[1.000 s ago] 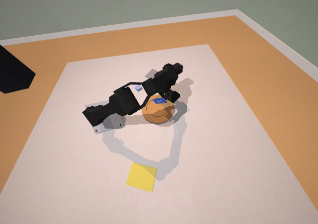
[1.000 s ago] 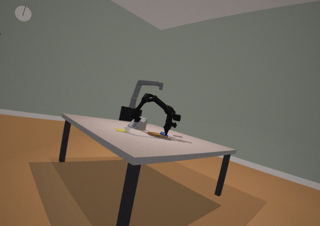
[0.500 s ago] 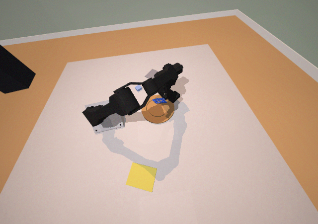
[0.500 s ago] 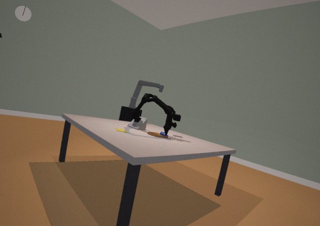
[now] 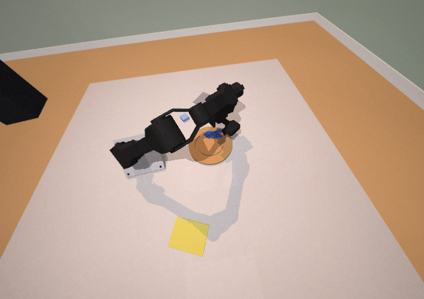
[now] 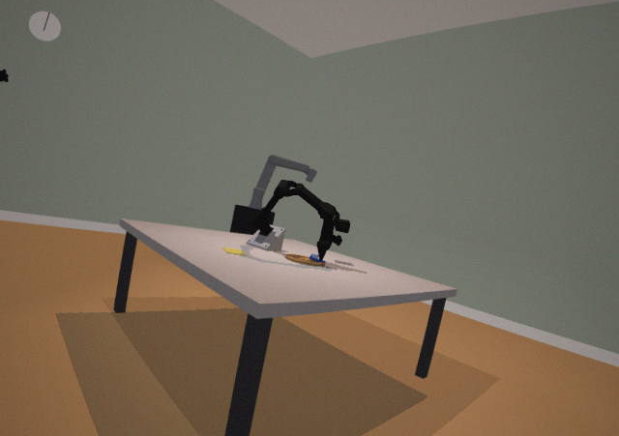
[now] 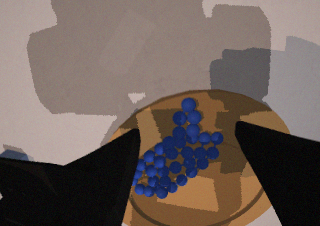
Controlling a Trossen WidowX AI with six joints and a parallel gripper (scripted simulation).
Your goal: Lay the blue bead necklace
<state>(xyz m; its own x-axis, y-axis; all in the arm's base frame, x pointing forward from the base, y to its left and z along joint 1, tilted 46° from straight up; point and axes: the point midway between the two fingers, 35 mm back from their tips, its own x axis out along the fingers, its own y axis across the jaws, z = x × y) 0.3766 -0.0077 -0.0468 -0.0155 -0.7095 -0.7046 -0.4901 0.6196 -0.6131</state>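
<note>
Gripper [image 6: 321,257] [image 7: 188,132] over round board [image 5: 209,158] [image 6: 299,258] [image 7: 240,213], jaws apart; blue necklace [image 5: 212,134] [image 6: 315,258] [image 7: 175,167] bunched on it, away from counter [image 5: 291,248] [image 6: 300,291] edges.

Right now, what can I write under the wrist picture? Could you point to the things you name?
Blue beads [image 5: 213,134] [image 7: 176,153] bunched on the round board [image 5: 209,158] [image 7: 192,192], between the open pincer's [image 7: 188,128] tips.

And here, working outward from the round bead board [image 5: 210,159] [image 6: 300,258] [image 7: 250,206], we lose its near rim off the bottom of the wrist view. Over on the board, the blue beads [image 5: 212,133] [image 6: 314,257] [image 7: 187,153] blur together from above, partly covered by the arm [image 5: 164,134] [image 6: 309,199], and we can't count them. Left of the board, a blue block [image 7: 14,155], perhaps, peeks out behind a gripper finger [image 7: 100,181] in the wrist view, mostly hidden.
</note>
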